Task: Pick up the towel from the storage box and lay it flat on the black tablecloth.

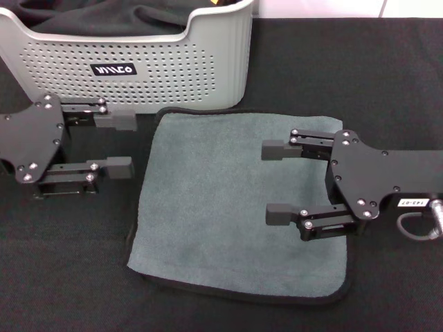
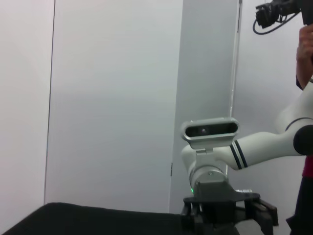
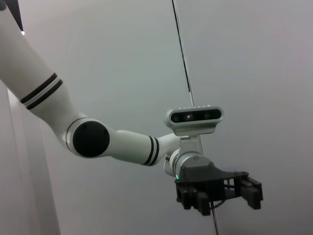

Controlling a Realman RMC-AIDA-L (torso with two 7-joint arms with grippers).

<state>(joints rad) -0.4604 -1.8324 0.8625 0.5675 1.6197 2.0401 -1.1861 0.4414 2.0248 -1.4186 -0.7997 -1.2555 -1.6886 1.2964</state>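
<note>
The grey-green towel (image 1: 221,207) with a thin black hem lies spread flat on the black tablecloth (image 1: 360,69), just in front of the light grey storage box (image 1: 208,62). My right gripper (image 1: 277,181) is open and empty, its fingers above the towel's right part. My left gripper (image 1: 124,144) is open and empty, to the left of the towel and in front of the box. The left wrist view shows the right arm's gripper (image 2: 227,213) across the cloth; the right wrist view shows the left arm's gripper (image 3: 220,193). The yellow-orange face is hidden.
A plain black cloth (image 1: 97,17) lies inside the storage box. The box carries a small black label (image 1: 114,69). A person's arm (image 2: 305,49) shows at the edge of the left wrist view.
</note>
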